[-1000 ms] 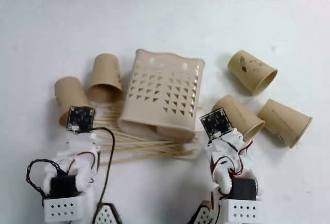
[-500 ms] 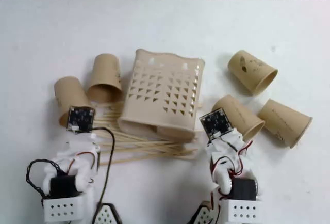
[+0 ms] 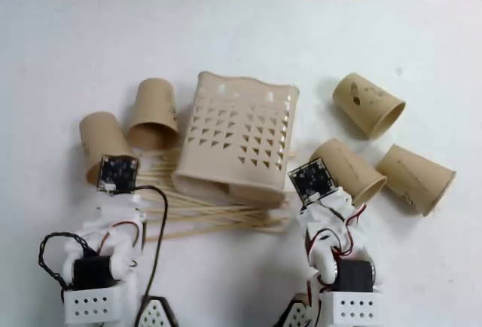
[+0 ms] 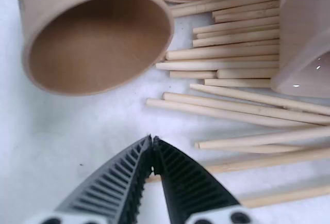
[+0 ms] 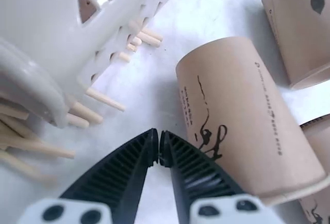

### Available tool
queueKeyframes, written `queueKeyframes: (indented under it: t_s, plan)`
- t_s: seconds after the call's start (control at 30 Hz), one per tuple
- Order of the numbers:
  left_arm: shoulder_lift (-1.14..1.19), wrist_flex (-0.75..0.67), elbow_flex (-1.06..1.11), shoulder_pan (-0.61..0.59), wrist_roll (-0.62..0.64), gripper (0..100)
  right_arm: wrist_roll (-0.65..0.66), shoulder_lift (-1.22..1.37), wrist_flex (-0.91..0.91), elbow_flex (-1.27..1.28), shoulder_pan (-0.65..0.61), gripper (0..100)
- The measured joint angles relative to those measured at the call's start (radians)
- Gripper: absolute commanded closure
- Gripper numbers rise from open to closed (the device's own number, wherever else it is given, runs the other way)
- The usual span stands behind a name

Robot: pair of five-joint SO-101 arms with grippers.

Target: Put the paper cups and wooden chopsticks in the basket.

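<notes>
A cream basket [image 3: 239, 139] lies overturned mid-table on a spread of wooden chopsticks [image 3: 218, 218]. Two paper cups [image 3: 103, 140] [image 3: 154, 113] lie on their sides to its left, three more [image 3: 368, 104] [image 3: 348, 169] [image 3: 416, 178] to its right. My left gripper [image 4: 152, 158] is shut and empty, just short of the chopsticks [image 4: 232, 108] and the open mouth of a cup [image 4: 95, 33]. My right gripper [image 5: 158, 149] is shut and empty, beside a lying cup [image 5: 242, 115] and the basket's corner [image 5: 67, 33].
The white table [image 3: 301, 41] has bare room at the back and far left. Chopstick ends [image 5: 100, 100] stick out from under the basket. Both arm bases [image 3: 90, 297] [image 3: 343, 297] stand at the front edge.
The right arm has shifted very slightly to the left. Nothing else has moved.
</notes>
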Motion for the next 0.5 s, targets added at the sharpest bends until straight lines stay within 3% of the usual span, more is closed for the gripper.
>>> queueKeyframes:
  t_s: [0.2,0.37,0.5]
  plan:
    - [0.000,0.000,0.000,0.000,0.000,97,0.005,0.000,-0.014,0.000,0.000,97.1]
    - [0.000,0.000,0.000,0.000,0.000,97,0.219,0.000,-0.092,0.000,0.017,97.1]
    - [0.000,0.000,0.000,0.000,0.000,97,0.209,0.000,-0.147,-0.020,0.021,97.1]
